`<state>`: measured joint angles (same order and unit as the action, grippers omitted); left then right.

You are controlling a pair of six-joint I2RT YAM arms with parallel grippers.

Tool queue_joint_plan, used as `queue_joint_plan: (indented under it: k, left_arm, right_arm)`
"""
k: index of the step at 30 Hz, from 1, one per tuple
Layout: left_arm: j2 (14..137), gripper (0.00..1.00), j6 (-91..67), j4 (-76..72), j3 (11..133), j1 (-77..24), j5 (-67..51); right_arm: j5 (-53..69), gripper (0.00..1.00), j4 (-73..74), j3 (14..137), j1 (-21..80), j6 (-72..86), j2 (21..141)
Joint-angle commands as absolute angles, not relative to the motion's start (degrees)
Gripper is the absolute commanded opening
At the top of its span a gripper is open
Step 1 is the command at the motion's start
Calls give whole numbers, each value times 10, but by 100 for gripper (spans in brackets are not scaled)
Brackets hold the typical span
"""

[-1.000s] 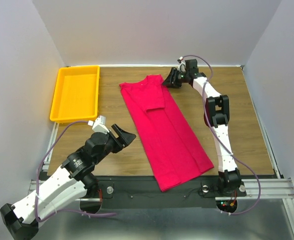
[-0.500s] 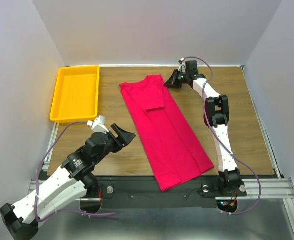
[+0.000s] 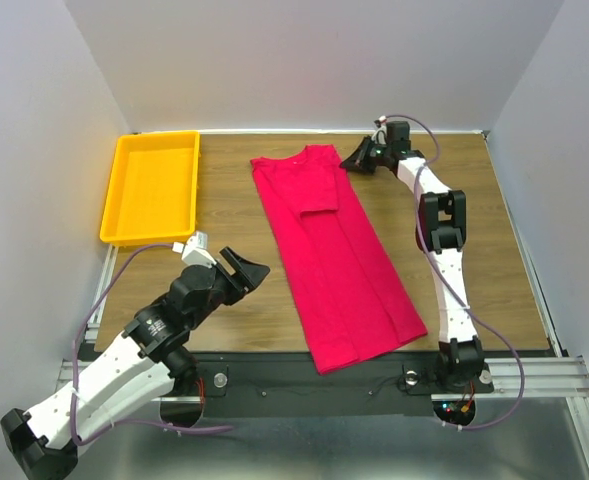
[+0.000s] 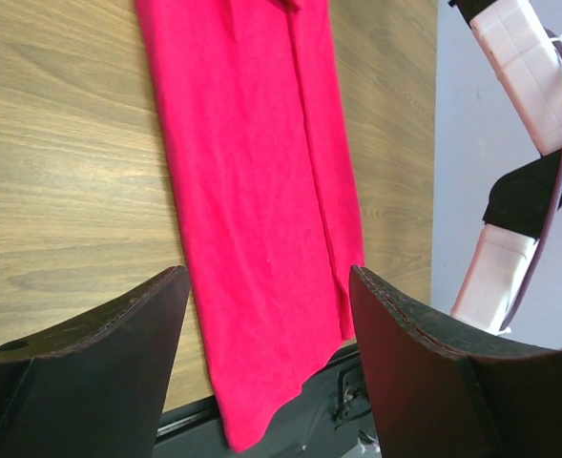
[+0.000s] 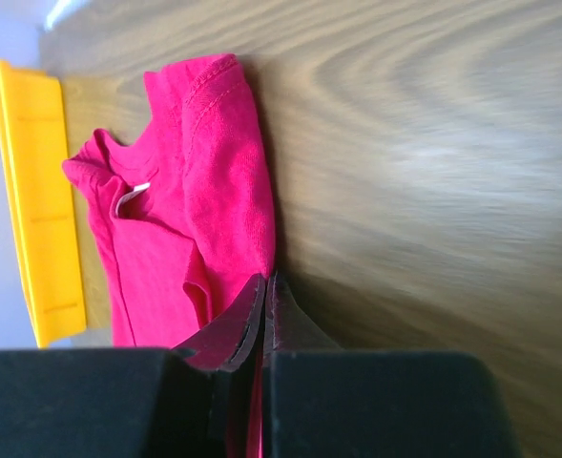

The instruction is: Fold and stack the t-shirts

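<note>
Step in hand: the lengthwise fold looks done. The t-shirt [image 3: 334, 250] lies as a long narrow strip on the table [image 3: 484, 210], running diagonally from collar end at far centre to hem end at the near edge, slightly right of centre. One sleeve is tucked in over the body near the far end. No cross-fold yet, and nothing is stacked. The yellow tray [image 3: 124, 215] sits far left, well apart from the shirt.

Right gripper [image 3: 357, 160]: at the far right corner of the shirt, by the shoulder. Jaws are clamped fully together. The wrist view shows a thin bit of red fabric caught between the fingers at the shirt's right edge, so I read it as pinching that edge rather than closed on air. The white neck label [image 5: 133, 197] shows at the collar just beyond the pinch.

Left gripper [image 3: 246, 270]: hovers above the table just left of the shirt's near half. Jaws are spread wide, holding nothing and touching nothing. From its wrist view the near half of the strip down to the hem sits between the two fingers, but below them, with no contact.

Next move, my guess: either square the strip up using the far corner grip, or carry the collar end over towards the hem for the cross-fold. That needs a second pinch on the opposite far corner, or the left arm down on the near end to pin it.

Risk: with a one-corner pull the strip skews or the tucked sleeve flops out.
</note>
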<state>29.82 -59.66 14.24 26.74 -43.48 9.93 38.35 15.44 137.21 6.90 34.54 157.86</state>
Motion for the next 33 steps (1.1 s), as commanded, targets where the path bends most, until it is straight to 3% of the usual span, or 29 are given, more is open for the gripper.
queue_joint_plan:
  k: [1, 14, 15, 16, 19, 21, 24, 29, 30, 33]
  left_arm:
    - [307, 79, -591, 104, 258, -430, 109]
    - [381, 79, -521, 24, 266, -382, 69]
    - [403, 79, -512, 7, 271, -374, 62]
    - [416, 79, -501, 4, 276, -364, 55]
    - [481, 79, -444, -43, 308, -318, 26]
    - [552, 79, -405, -98, 337, -262, -19]
    - [680, 76, -377, -193, 392, -196, -93]
    - [912, 66, -375, -273, 567, -158, -221]
    - [989, 63, -376, -274, 650, -158, -258]
    - [1119, 55, -381, -267, 804, -157, -304]
  right_arm:
    - [354, 0, 102, 1362, 21, 364, 1553]
    - [349, 2, 83, 1306, -38, 367, 1525]
    - [354, 6, 83, 1304, -38, 360, 1521]
    - [359, 19, 83, 1296, -38, 357, 1517]
    - [357, 40, 83, 1277, -40, 325, 1485]
    - [340, 51, 83, 1243, -46, 290, 1445]
    - [347, 58, 84, 1182, -63, 221, 1372]
    - [440, 58, 84, 982, -81, 74, 1206]
    - [483, 56, 84, 941, -81, 56, 1176]
    - [575, 45, 98, 805, -81, 19, 1101]
